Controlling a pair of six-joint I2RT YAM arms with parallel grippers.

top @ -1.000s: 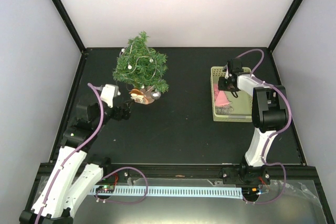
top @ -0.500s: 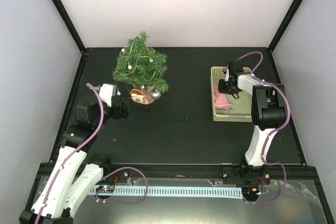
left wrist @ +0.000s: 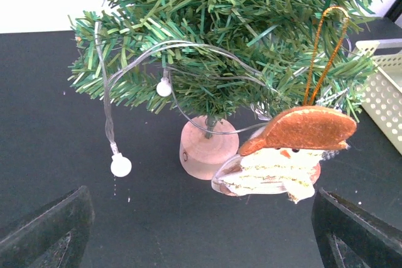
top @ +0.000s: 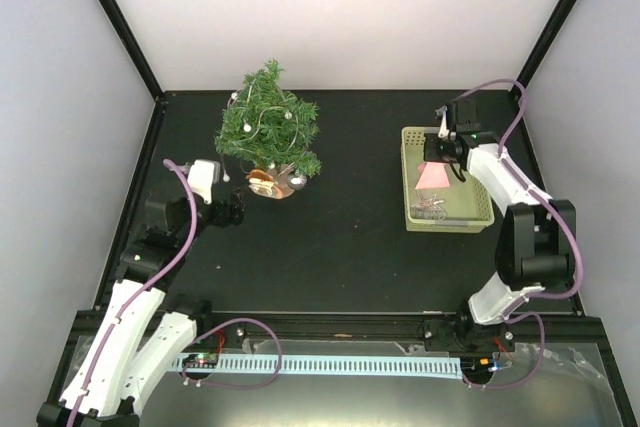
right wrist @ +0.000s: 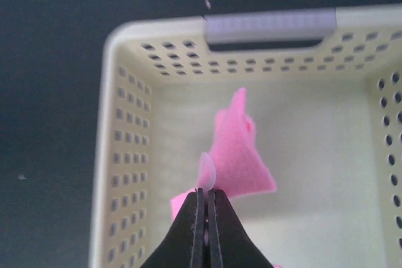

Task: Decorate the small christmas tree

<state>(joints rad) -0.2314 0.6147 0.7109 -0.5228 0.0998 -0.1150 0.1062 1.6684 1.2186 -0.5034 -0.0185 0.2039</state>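
— The left arm [top: 120,317] and the right arm [top: 497,169] look like twins: white shells on the long links, black housings at the joints.
— And the purple cable [top: 186,222]?
— One loops loosely along each arm, thin and round.
— The ends?
— Both the left pincer [top: 234,209] and the right pincer [right wrist: 206,214] are matte black, two tapering fingers apiece.

A pale perforated basket [top: 445,228] is sitting on the black table [top: 340,247] close to its right edge. A pink felt piece [top: 432,174] is showing over the basket's far half, and a small greyish cluster [top: 430,207], too small to identify, is lying toward its near end. A snowman ornament [left wrist: 282,167] with a brown hat is dangling on a gold wire loop toward the far-left corner.
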